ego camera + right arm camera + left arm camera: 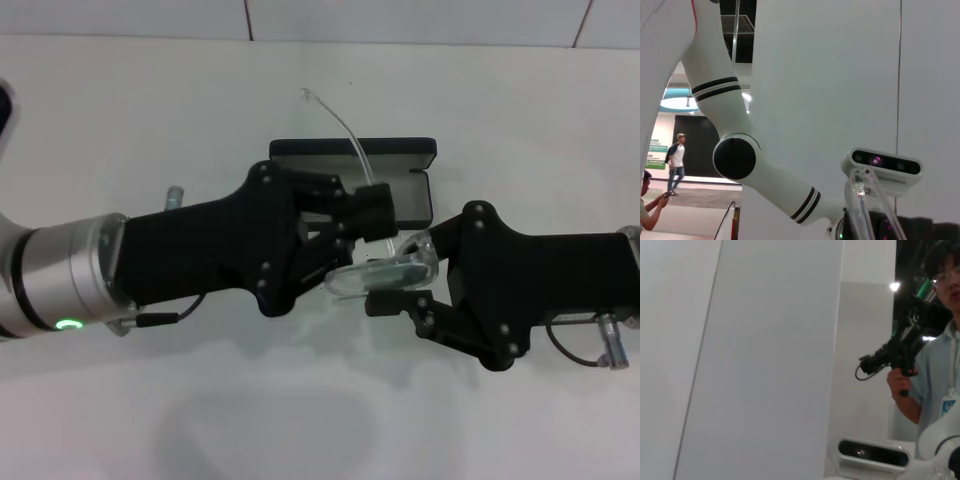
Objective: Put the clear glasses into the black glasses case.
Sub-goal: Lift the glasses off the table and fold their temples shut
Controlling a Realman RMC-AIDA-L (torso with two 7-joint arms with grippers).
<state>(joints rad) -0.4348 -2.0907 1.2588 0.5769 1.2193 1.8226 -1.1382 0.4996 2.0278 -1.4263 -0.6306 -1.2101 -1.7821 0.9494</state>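
Your glasses (385, 268) are thin, clear, glossy plastic, held above the white bench (150, 110) between both pincers, one arm curving up. Left pincer (372, 222) and right pincer (405, 275) each clench them. The matte black case (400, 160) lies open just behind.

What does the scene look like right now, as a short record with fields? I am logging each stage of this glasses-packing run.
surface: white table
clear glasses: held above the table between both grippers, one arm sticking up over the case
black glasses case: open, on the table behind the grippers, grey lining showing
left gripper: shut on the glasses from the left
right gripper: shut on the glasses from the right
glasses in case: not yet
bystander: person holding a camera rig, seen from the left wrist
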